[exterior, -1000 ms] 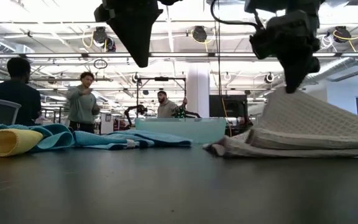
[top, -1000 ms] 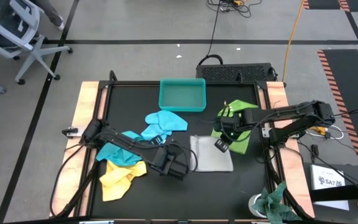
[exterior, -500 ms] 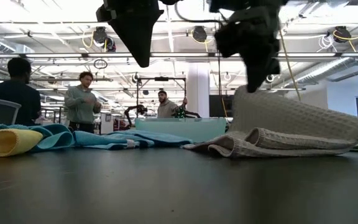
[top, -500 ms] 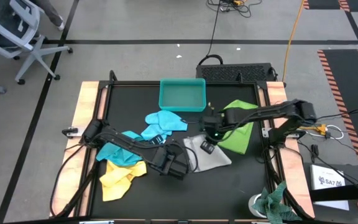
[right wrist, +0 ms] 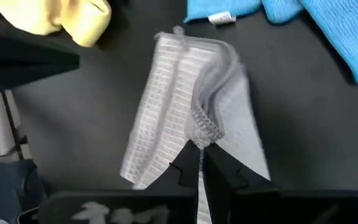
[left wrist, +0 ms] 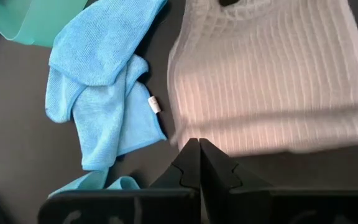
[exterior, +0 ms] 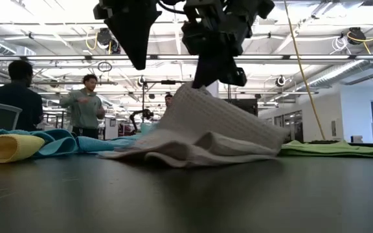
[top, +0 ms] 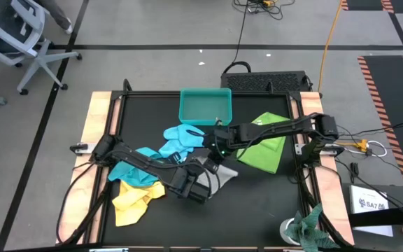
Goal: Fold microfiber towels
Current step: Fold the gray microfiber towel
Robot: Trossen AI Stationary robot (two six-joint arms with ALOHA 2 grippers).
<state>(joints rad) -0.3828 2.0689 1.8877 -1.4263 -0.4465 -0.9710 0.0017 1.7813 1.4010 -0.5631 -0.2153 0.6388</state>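
Observation:
A pale grey towel [top: 215, 170] lies bunched in folds at the table's middle, with one part raised. My right gripper [right wrist: 199, 149] is shut on that raised part and reaches in from the right [top: 219, 152]. My left gripper [left wrist: 199, 144] is shut and hangs above the table [exterior: 136, 61] at the grey towel's near left side, touching nothing. The lime green towel [top: 264, 147] lies flat to the right. The light blue [top: 184, 138], turquoise [top: 135, 171] and yellow [top: 135, 199] towels lie crumpled on the left. My right gripper pinches an edge of the grey towel [right wrist: 199, 134] between its two fingers, slanting down from the table's right side. How many layers it has, I cannot tell. The held part stands lifted like a tent [exterior: 199, 90], and the other folds [exterior: 193, 145] lie on the table.
A teal plastic tray [top: 205, 105] stands at the table's far middle. A mottled green-and-white rag [top: 310, 227] sits past the near right corner. Bare black tabletop shows along the near side. People stand in the room beyond the table [exterior: 86, 103].
My right gripper has gone toward the table's left edge, staying shut on the grey towel. The towel has been dragged left with it, off the lime green towel's side, and has bunched up from lying flat. My left gripper has kept still.

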